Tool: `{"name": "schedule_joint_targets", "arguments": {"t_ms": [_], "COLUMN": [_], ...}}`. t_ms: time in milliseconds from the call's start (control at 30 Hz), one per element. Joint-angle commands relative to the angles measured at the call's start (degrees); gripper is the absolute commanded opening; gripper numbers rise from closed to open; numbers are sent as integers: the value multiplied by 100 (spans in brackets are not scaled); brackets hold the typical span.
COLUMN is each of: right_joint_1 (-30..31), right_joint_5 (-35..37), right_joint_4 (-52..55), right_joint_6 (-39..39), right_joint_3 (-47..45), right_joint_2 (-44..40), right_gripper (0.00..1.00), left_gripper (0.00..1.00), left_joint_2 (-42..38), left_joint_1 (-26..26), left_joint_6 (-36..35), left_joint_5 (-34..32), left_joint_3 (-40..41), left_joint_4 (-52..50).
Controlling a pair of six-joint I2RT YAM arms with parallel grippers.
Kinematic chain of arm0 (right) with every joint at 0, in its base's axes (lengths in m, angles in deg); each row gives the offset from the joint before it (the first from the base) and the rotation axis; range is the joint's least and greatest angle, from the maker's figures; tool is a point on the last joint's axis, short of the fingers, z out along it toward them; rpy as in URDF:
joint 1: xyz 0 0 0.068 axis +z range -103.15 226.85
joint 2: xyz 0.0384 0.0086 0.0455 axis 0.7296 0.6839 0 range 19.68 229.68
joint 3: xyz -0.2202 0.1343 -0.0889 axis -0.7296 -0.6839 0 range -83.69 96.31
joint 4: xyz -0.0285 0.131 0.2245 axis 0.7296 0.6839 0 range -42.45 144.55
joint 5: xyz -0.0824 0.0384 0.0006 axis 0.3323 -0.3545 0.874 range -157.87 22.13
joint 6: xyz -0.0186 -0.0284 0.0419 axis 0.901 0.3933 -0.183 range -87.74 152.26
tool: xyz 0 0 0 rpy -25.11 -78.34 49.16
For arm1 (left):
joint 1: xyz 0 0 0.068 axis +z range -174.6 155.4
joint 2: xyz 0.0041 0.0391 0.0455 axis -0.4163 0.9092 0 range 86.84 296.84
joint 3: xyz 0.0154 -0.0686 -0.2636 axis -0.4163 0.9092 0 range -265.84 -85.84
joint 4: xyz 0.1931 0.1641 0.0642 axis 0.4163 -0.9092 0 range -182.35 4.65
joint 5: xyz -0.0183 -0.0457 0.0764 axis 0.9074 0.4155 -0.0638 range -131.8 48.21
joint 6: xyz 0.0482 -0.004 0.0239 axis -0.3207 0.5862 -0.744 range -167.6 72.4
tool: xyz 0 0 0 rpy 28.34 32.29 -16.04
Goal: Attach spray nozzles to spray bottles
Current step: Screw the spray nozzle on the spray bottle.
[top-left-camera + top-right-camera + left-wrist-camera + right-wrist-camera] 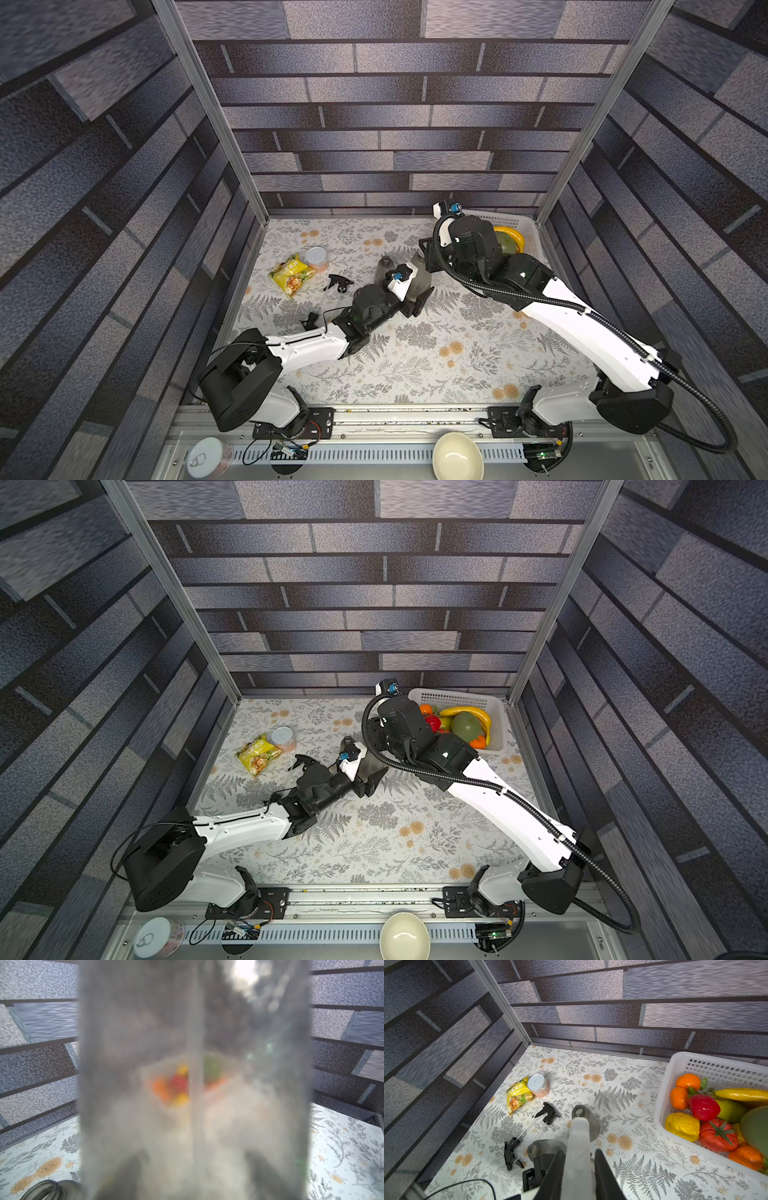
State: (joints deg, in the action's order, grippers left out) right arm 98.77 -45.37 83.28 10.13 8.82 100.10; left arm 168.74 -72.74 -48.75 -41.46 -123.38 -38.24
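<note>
My left gripper (419, 301) is shut on a smoky grey spray bottle (417, 276). That bottle fills the left wrist view as a blur (193, 1084). Its open neck (534, 1150) is hidden in the right wrist view. My right gripper (579, 1151) is shut on the translucent white spray nozzle (578, 1138), held just beside and above that neck. A second grey bottle (584, 1119) stands free just behind, open-necked, also in a top view (385, 266). Two black spray nozzles lie on the table to the left, one farther back (548, 1112) and one nearer (511, 1152).
A yellow snack packet (291, 274) and a silver-lidded can (317, 258) sit at the back left. A white basket (496, 712) of toy fruit stands at the back right. A cream bowl (457, 457) and a lidded can (205, 457) rest on the front ledge.
</note>
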Motion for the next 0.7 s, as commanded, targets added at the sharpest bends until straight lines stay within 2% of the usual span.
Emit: {"name": "schedule_joint_targets", "arguments": {"t_ms": [0,267,667], "right_joint_1": [183,450,477], "right_joint_5": [747,1581,1468], "right_joint_4": [505,-460,-399], "right_joint_6": [-447,-861,-362], "right_joint_3": [-87,-567,22], "right_joint_2": [257,206,320], "right_gripper": [11,14,25], "left_gripper": [81,81,81], "left_joint_2": [-102,52,-17], "left_joint_1": [-139,-200,-135], "left_joint_6": [-243,-316,-255], "left_joint_5": [-187,-472,-215], "left_joint_3": [-343,-342,3], "left_joint_4": [1426,1695,1557]}}
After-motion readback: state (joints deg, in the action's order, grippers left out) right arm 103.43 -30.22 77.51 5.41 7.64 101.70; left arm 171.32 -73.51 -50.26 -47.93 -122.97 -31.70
